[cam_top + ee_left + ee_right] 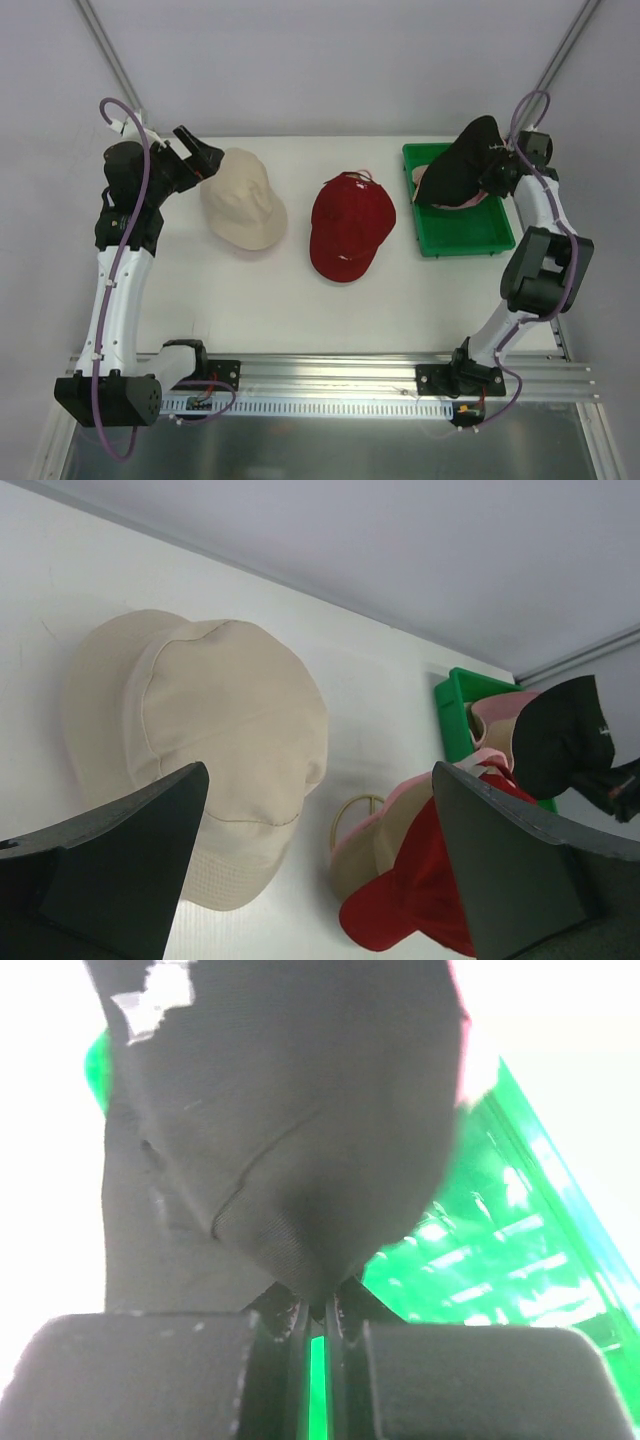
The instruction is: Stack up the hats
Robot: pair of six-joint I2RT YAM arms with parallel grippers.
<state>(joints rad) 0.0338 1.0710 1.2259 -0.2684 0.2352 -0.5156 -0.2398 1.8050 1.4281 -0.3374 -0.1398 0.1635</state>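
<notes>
Pinching a fold of the black hat [290,1110] between nearly closed fingers, the right gripper [318,1310] holds the fabric so that it hangs in front of the wrist camera and fills most of that view. From above, the same gripper [495,170] sits at the far right of the table [300,300], with the black hat [462,165] raised over the far half of a green tray [470,242]. A sliver of the pink hat [455,204] shows beneath it inside the tray, though whether the two hats touch cannot be told. The bright green floor of the tray [500,1250] shows behind the dark cloth in the wrist view. On the other side, the left gripper [205,158] has its fingers spread wide and grips nothing. It hovers at the far left edge of the cream bucket hat [243,198], which lies crown up on the table. Its wrist camera looks between the parted fingers [120,870] at that cream bucket hat [200,730]. Between the cream bucket hat and the tray lies the red cap [350,225], brim toward the arms. In the left wrist view the tan cap [365,845] shows from under the red cap [420,905], so these two are already stacked.
</notes>
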